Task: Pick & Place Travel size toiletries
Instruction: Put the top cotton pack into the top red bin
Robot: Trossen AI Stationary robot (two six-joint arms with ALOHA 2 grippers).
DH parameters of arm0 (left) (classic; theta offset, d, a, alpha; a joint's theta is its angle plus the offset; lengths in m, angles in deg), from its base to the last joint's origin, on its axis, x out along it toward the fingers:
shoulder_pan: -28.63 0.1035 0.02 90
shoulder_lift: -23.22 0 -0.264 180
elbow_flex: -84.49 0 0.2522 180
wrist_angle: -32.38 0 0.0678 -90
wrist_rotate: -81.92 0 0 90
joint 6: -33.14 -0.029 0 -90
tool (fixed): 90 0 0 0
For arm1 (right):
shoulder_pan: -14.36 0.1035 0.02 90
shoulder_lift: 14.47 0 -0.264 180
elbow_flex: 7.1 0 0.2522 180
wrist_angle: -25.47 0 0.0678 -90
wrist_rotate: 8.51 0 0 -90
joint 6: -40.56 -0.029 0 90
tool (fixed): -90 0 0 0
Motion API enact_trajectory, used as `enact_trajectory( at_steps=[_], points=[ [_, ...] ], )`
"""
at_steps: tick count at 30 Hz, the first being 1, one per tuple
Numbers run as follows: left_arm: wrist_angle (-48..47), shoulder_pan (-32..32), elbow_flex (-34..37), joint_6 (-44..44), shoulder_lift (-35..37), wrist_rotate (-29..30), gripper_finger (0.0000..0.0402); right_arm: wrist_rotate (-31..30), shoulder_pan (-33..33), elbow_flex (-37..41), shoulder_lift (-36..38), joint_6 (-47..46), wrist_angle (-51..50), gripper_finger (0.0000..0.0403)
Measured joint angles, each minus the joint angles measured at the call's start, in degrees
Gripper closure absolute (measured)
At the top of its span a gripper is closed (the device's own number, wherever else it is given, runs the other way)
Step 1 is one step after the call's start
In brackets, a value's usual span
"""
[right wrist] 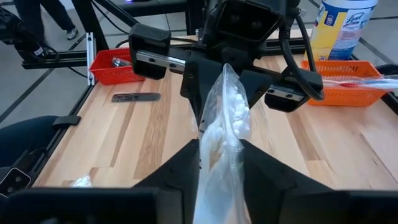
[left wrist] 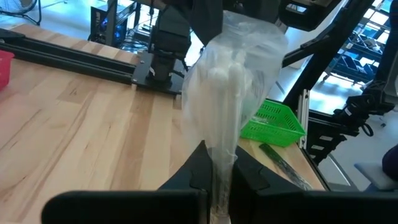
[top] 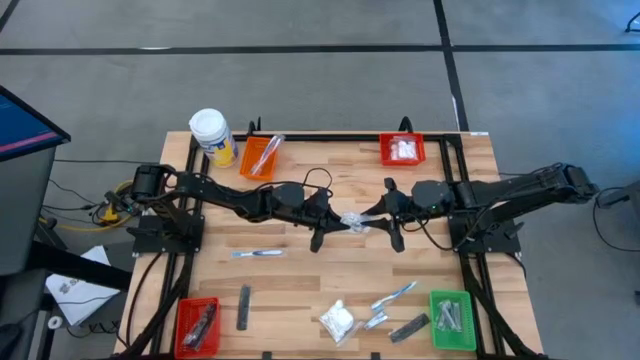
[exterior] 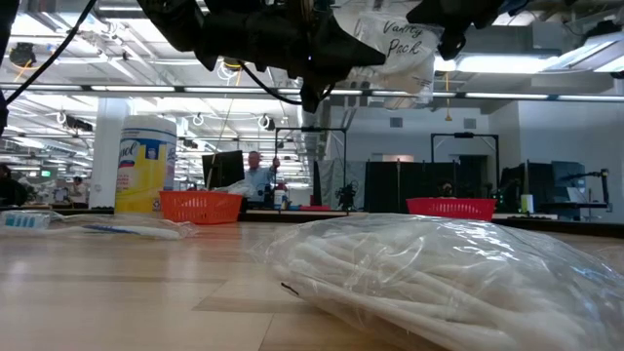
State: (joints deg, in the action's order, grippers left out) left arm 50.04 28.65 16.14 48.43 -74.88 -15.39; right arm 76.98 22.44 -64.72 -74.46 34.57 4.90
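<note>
A clear plastic packet of white items (top: 353, 221) hangs in the air between both grippers above the table's middle; in the low view the packet (exterior: 395, 49) shows handwriting. My left gripper (top: 335, 222) is shut on its left end and my right gripper (top: 375, 215) is closing on its right end. On the table lie a toothbrush (top: 258, 254), a dark flat bar (top: 244, 305), a white puffy packet (top: 338, 320), more toothbrushes (top: 390, 298) and another dark bar (top: 408, 327). My left gripper (left wrist: 219, 180) pinches the packet's left end (left wrist: 222, 158) between its two fingers, coming level from the table's left. The packet is lifted clear and stretches away toward the other gripper. My right gripper (right wrist: 219, 168), not yet shut, has the packet's right end (right wrist: 217, 140) between its two fingers, coming level from the table's right. The packet is clear of the table, and its bulging middle (right wrist: 229, 109) lies between the two grippers.
An orange bin (top: 262, 155), a red bin (top: 402, 150) and a white-capped yellow jar (top: 212, 135) stand along the far edge. A red bin (top: 197, 325) and a green bin (top: 452, 320) sit at the near corners. Another packet (exterior: 439, 273) lies close to the low camera.
</note>
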Motion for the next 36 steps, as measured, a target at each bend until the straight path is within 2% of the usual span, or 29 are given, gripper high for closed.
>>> enact_trajectory(
  at_steps=[13, 18, 28, 36],
  points=[
    [0.74, -0.01, 0.04, 0.02, 0.0, 0.33, 0.0361, 0.0, -3.15, 0.0, 0.0, -0.03, -0.24, 0.0397],
    [0.72, 0.01, 0.04, 0.04, 0.0, 0.35, 0.0359, -0.24, -3.8, 0.0, 0.0, -0.05, -0.36, 0.0395],
    [0.63, 0.03, 0.04, 0.19, 0.01, 5.81, 0.0353, -9.3, -3.82, 0.0, 1.87, -0.21, -4.65, 0.0401],
    [0.24, -0.01, 0.04, 0.07, 0.02, 6.95, 0.0303, -11.02, -3.87, 0.0, 2.82, -0.67, -5.88, 0.0402]
  ],
)
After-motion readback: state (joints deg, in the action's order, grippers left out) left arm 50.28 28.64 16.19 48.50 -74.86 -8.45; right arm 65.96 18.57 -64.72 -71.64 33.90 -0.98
